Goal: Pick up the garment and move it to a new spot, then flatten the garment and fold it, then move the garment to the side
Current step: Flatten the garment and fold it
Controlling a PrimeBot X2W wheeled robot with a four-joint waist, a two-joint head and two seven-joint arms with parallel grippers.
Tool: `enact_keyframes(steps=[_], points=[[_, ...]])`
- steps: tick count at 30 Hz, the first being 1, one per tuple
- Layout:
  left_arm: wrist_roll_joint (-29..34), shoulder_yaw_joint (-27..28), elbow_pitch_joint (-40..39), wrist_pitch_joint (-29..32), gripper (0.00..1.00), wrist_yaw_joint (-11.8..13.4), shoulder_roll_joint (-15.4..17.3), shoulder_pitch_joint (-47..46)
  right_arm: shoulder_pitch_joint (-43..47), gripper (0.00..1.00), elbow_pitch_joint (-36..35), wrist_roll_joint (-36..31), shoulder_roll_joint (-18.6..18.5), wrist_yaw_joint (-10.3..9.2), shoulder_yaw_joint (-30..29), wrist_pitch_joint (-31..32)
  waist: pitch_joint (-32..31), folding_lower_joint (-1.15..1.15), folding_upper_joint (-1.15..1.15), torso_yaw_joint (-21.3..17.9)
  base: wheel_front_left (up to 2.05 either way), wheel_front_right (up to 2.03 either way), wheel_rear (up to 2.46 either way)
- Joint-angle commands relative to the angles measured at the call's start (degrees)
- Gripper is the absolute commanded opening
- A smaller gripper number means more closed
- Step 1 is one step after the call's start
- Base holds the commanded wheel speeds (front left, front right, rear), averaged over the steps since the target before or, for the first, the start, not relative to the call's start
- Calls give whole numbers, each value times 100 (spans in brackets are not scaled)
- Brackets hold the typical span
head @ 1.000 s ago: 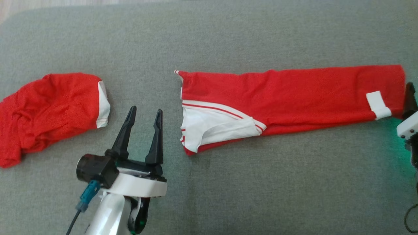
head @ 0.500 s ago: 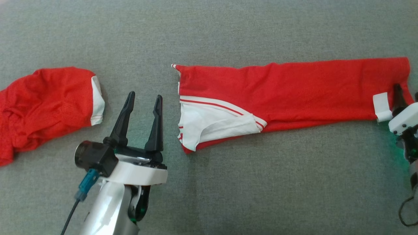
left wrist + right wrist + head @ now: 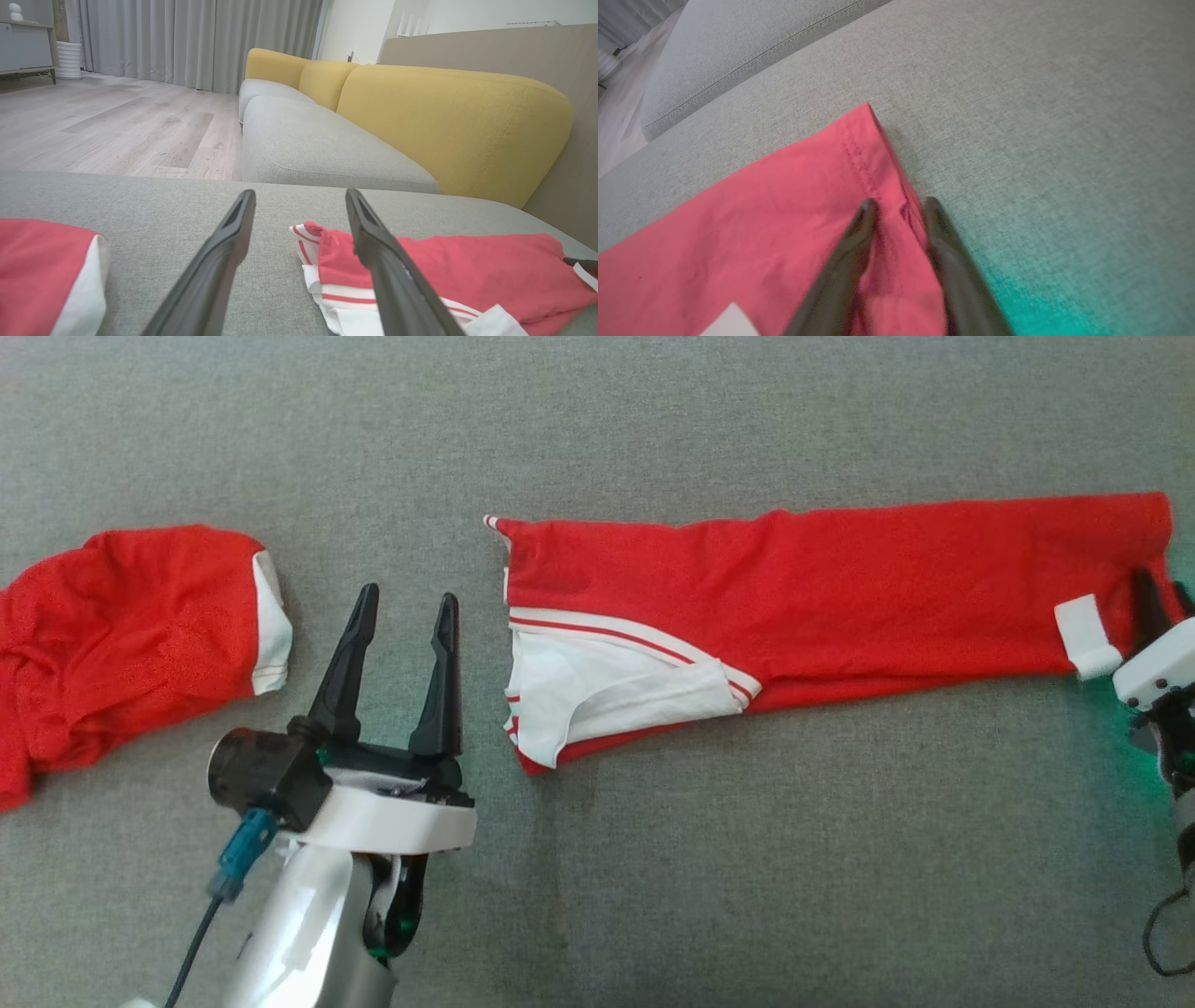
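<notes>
1. The grey upholstered surface (image 3: 653, 420) carries everything in the head view.
2. The garment (image 3: 840, 583) is a long red strip, already flattened and folded narrow. It lies right of centre. Its long axis runs left to right across the robot's front. The white, red-striped end (image 3: 597, 695) points towards the robot's left, and the stitched red hem (image 3: 859, 158) points right.
3. A second red garment (image 3: 131, 625) lies crumpled well apart on the far left. If the strip is swept that way, the two could tangle.
4. The left gripper (image 3: 408, 595) hovers just beside the striped end with its fingers spread wide and nothing between them. With that end unsupported, a lift from the right alone would likely let the strip sag and drag, and the fold could open.
5. The right gripper (image 3: 901, 203) is at the hem corner with one finger on either side of the cloth edge and a narrow gap between them. I cannot tell whether the fingers have the cloth pinched. The main risk is that they catch only the top layer, or slip off the corner, which would peel the layers apart.
6. A small white tab (image 3: 1083, 637) lies just beside that corner. It could snag.
</notes>
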Motion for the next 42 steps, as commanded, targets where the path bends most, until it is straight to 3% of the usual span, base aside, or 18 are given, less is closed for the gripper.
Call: enact_keyframes(steps=[1, 13, 18, 21, 31, 42], points=[[-14, 193, -155, -29, 100, -5, 13, -146, 119, 0, -100, 59, -86, -5, 153, 52, -15, 0, 0, 5, 0, 0, 0], [3, 263, -122, -29, 100, -24, 13, -68, 30, 0, 143, 35, -569, -5, 18, -332, -207, 0, 0, -8, 0, 0, 0], [9, 278, -119, -29, 100, -36, 13, -44, -270, 0, 810, -540, -1031, -5, -329, -966, -275, 0, 0, -13, 0, 0, 0], [13, 277, -108, -29, 100, -44, 13, -23, -518, 0, 1205, -878, -1104, -5, -492, -1276, -337, 0, 0, -18, 0, 0, 0], [-49, 336, -48, -29, 100, -58, 13, 198, -899, 0, 1400, -1368, -524, -5, -438, -1594, -818, 0, 0, -91, 0, 0, 0], [-119, 363, -23, -29, 100, -78, 13, 588, -665, 0, 595, -1188, 493, -5, 119, -1259, -1468, 0, 0, 44, 0, 0, 0]])
